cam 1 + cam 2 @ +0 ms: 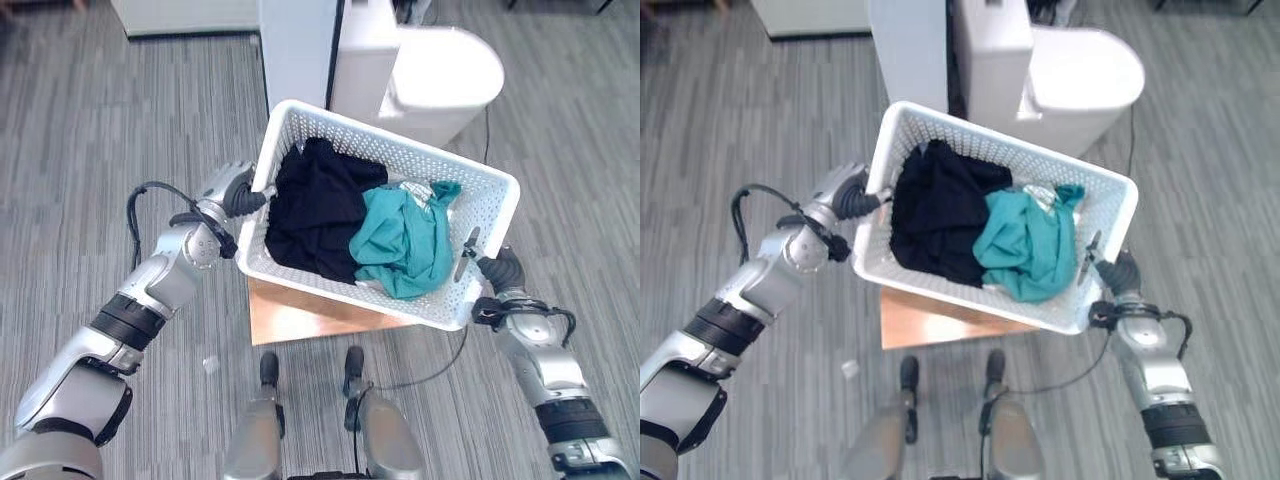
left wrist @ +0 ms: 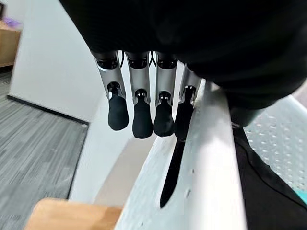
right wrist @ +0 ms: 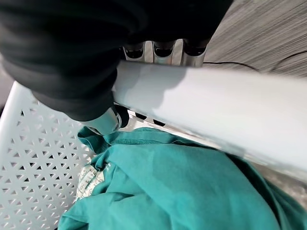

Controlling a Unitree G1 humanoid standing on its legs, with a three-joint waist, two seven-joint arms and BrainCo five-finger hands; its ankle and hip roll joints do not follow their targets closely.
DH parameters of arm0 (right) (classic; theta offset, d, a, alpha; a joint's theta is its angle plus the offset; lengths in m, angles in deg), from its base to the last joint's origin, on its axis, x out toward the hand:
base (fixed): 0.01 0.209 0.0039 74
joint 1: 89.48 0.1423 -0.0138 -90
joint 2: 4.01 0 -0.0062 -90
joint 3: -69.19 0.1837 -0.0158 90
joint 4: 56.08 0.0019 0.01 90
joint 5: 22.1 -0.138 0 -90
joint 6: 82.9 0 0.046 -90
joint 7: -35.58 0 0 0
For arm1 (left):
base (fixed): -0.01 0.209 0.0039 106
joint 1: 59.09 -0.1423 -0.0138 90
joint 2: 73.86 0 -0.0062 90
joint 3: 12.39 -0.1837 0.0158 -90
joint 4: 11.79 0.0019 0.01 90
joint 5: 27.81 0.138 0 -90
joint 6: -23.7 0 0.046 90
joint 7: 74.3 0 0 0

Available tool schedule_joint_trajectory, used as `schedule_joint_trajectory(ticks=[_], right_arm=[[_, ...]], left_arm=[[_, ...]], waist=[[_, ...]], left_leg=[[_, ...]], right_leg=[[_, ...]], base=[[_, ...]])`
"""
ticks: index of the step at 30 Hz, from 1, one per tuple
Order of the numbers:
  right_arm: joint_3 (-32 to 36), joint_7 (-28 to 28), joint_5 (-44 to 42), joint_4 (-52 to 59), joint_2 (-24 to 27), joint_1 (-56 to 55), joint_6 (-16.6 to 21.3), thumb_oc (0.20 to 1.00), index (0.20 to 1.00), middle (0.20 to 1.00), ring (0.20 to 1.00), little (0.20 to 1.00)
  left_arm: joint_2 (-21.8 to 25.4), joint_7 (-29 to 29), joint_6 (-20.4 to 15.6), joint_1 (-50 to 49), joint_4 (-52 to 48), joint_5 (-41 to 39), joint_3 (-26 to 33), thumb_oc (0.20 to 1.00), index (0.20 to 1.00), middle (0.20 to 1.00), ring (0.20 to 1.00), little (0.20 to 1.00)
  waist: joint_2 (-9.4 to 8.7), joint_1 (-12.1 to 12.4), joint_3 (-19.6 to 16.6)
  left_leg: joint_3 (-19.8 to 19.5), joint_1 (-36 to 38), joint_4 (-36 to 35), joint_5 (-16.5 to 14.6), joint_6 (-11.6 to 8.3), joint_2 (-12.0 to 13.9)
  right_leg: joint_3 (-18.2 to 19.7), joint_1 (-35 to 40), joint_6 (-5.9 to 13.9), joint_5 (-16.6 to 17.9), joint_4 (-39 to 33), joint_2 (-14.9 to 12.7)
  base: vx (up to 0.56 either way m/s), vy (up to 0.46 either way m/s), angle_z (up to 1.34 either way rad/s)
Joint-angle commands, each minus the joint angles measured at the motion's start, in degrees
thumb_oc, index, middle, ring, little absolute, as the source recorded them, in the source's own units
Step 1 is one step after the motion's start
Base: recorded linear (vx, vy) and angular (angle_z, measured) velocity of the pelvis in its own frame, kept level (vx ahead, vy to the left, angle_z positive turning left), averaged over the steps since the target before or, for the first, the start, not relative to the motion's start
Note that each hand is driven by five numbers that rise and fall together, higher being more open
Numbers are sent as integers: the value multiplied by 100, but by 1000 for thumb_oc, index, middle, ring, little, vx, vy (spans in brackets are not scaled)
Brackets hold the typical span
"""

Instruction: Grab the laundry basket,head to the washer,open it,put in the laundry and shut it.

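A white perforated laundry basket [image 1: 400, 140] hangs tilted between my two hands above a wooden box [image 1: 300, 315]. In it lie a black garment [image 1: 315, 205] and a teal garment [image 1: 405, 240]. My left hand [image 1: 238, 190] is at the basket's left rim. Its fingers [image 2: 142, 120] hang down outside the rim [image 2: 206, 167] by the handle slot, and the rim is pinched under the palm. On the right rim [image 3: 216, 110] my right hand [image 1: 500, 270] grips with the thumb inside the basket and the fingers behind the edge. A white toilet [image 1: 440, 75] stands just beyond the basket.
A tall white panel [image 1: 295, 45] rises beside the toilet, close to the basket's far corner. A white wall [image 1: 180, 15] stands at the back left. Grey plank floor [image 1: 80, 150] stretches to the left and right.
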Motion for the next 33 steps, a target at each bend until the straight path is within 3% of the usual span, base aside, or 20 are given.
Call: schedule_joint_trajectory(ticks=[1, 9, 14, 16, 18, 19, 23, 24, 25, 26, 28, 30, 33], right_arm=[[176, 545, -415, 829, 442, 128, 317, 200, 200, 200, 200, 200], [508, 774, -743, 1111, 931, -575, 166, 200, 200, 200, 200, 200], [799, 774, -950, 1170, 1298, -838, 173, 200, 200, 200, 200, 200], [886, 700, -984, 1127, 1460, -832, 176, 200, 200, 200, 200, 200], [897, 668, -982, 1051, 1601, -709, 198, 200, 200, 200, 200, 200], [879, 673, -1004, 1024, 1613, -644, 177, 200, 200, 200, 200, 200], [920, 727, -1066, 933, 1646, -600, 132, 200, 200, 200, 200, 200], [1010, 744, -1064, 797, 1578, -704, 51, 200, 200, 200, 200, 200], [1018, 744, -1064, 800, 1574, -708, 50, 200, 200, 200, 200, 200], [1204, 732, -993, 751, 1480, -901, 22, 200, 200, 200, 200, 200], [1254, 706, -1003, 706, 1320, -951, 30, 200, 200, 200, 200, 200], [1209, 631, -969, 539, 1062, -850, 85, 200, 200, 200, 200, 200], [1078, 629, -812, 411, 829, -688, 62, 200, 200, 200, 200, 200]], left_arm=[[-500, -174, -380, 246, 312, -42, -397, 200, 200, 200, 200, 200], [-1170, -354, -343, 530, 1092, -113, -857, 200, 200, 200, 200, 200], [-1478, -339, -336, 862, 1539, -299, -1076, 200, 200, 200, 200, 200], [-1534, -280, -336, 1134, 1701, -396, -1178, 200, 200, 200, 200, 200], [-1506, -154, -317, 1434, 1916, -480, -1200, 200, 200, 200, 200, 200], [-1470, -128, -316, 1501, 1910, -540, -1188, 200, 200, 200, 200, 200], [-1368, -62, -288, 1645, 1886, -676, -1182, 200, 200, 200, 200, 200], [-1292, -35, -304, 1713, 1860, -751, -1150, 200, 200, 200, 200, 200], [-1294, -35, -304, 1718, 1860, -751, -1155, 200, 200, 200, 200, 200], [-1267, -37, -339, 1790, 1835, -780, -1186, 200, 200, 200, 200, 200], [-1325, -5, -377, 1819, 1845, -772, -1155, 200, 200, 200, 200, 200], [-1389, 31, -410, 1847, 1967, -750, -1184, 200, 200, 200, 200, 200], [-1310, 14, -434, 1854, 1894, -728, -1170, 200, 200, 200, 200, 200]], waist=[[52, -86, -840], [-27, -152, -1197], [-37, -215, -1271], [-103, -240, -1164], [-187, -276, -1036], [-177, -311, -1007], [-95, -416, -1009], [65, -520, -1089], [39, -514, -1096], [171, -611, -1191], [220, -725, -1197], [228, -667, -1152], [267, -602, -1131]], left_leg=[[68, 155, 314, -834, 168, 56], [81, 574, -201, -482, -57, 279], [62, 446, -445, -60, -238, 488], [-57, 218, -174, -61, -292, 518], [-455, 166, 741, -717, -250, 347], [-626, 205, 1166, -896, -230, 307], [-1045, 486, 2239, -1082, -106, 259], [-1140, 919, 2033, -1211, -102, 346], [-1132, 920, 1992, -1167, -98, 319], [-1124, 1258, 1421, -1456, -105, 285], [-955, 1407, 1035, -1894, -9, 148], [-774, 1446, 803, -1956, 108, -116], [-518, 1441, 527, -1968, 300, -361]], right_leg=[[-360, 414, 286, -1197, 686, -138], [-516, 900, 152, -1281, 257, 187], [-561, 880, 80, -1270, 45, 398], [-534, 791, 57, -1245, 95, 353], [-352, 572, 54, -1158, 225, 243], [-270, 481, 59, -1125, 287, 211], [102, 216, 79, -977, 510, 206], [351, 89, 146, -907, 606, 275], [362, 80, 149, -882, 588, 248], [537, -103, 273, -733, 606, 228], [656, -280, 407, -503, 588, 96], [803, -445, 615, -4, 327, -140], [762, -516, 816, 239, -130, -297]], base=[[18, -47, 7], [-15, -153, 9], [-118, -120, -2], [-269, -23, -2], [-341, 52, -11], [-219, 118, -17], [-104, 177, -42], [-74, 275, -29], [-116, 387, -88], [-159, 308, -95], [-219, 380, -65], [-282, 377, -72], [-277, 283, -93]])
